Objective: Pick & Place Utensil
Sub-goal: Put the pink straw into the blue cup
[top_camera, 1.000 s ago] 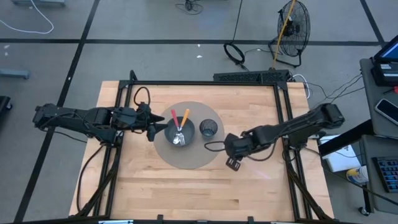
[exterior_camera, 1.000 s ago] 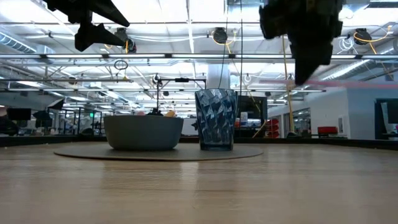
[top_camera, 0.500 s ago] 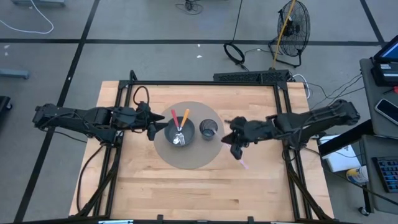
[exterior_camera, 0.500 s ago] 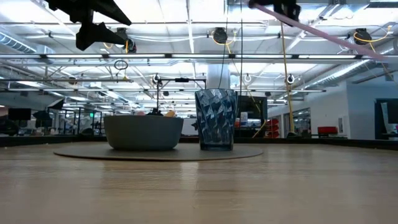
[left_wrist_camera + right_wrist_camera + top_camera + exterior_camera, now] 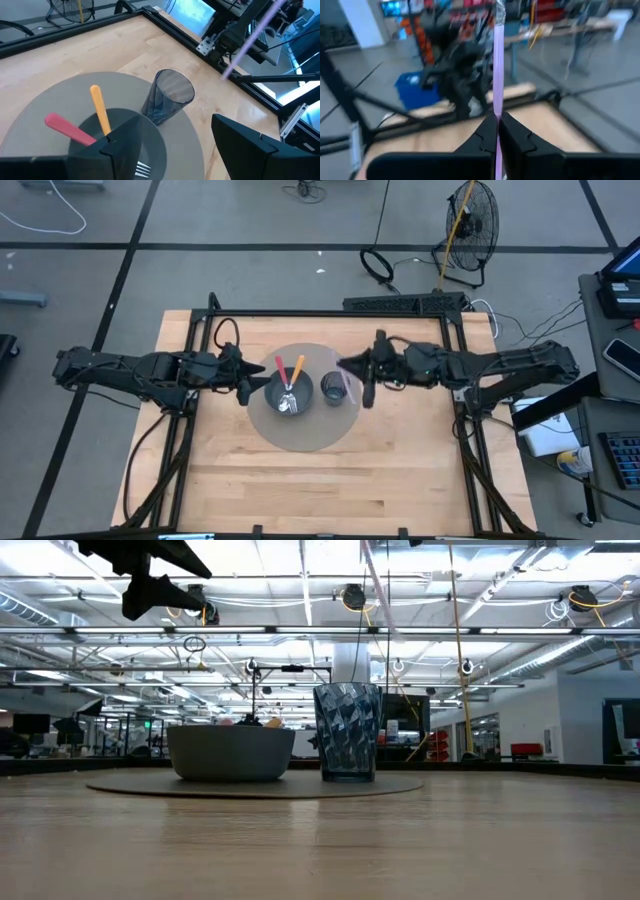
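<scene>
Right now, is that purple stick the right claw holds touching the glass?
Apart. In the left wrist view the purple stick hangs in the air clear of the glass, pinched in the right claw; the low view shows it above the glass too.

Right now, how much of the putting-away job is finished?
Partly done: the red-handled and orange-handled utensils already stand in the gray bowl. In hand: the right gripper is shut on a purple utensil, raised beside the blue cup. Left: setting it down. The left gripper waits open by the bowl.
</scene>
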You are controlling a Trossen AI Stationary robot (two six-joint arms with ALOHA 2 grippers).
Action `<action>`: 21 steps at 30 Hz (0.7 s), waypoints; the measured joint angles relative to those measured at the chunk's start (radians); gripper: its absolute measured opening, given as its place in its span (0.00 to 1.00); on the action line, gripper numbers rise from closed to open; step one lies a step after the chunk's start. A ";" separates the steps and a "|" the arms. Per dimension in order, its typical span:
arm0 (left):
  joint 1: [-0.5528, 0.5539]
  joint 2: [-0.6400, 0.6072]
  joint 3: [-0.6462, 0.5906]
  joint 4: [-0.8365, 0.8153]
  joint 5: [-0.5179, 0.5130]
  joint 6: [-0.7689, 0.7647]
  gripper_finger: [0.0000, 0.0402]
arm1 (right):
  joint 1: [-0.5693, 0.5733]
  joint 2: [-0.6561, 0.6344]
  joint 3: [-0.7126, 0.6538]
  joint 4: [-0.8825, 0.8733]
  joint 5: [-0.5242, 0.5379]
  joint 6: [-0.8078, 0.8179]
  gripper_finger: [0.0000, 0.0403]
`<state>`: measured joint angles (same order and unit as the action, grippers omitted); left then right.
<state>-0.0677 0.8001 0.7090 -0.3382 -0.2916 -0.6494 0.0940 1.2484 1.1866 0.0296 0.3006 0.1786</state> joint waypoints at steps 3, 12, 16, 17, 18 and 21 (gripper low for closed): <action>0.000 0.000 0.000 0.000 -0.009 0.000 0.61 | -0.028 0.010 0.001 0.039 0.040 -0.057 0.00; 0.000 0.000 0.000 -0.001 -0.026 -0.001 0.61 | -0.085 0.033 -0.164 0.373 0.034 -0.078 0.00; 0.000 0.000 0.000 -0.001 -0.026 0.000 0.61 | -0.102 0.028 -0.282 0.544 0.036 -0.048 0.00; 0.000 0.000 0.000 -0.001 -0.026 0.001 0.61 | -0.105 0.030 -0.311 0.576 0.036 -0.044 0.00; 0.000 0.000 0.000 -0.001 -0.026 0.004 0.61 | -0.106 0.031 -0.336 0.607 0.036 -0.044 0.00; 0.000 0.000 0.000 -0.001 -0.036 0.012 0.61 | -0.111 0.028 -0.396 0.689 0.037 -0.041 0.00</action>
<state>-0.0679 0.8001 0.7090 -0.3393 -0.3280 -0.6376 -0.0166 1.2766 0.7907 0.7183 0.3378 0.1371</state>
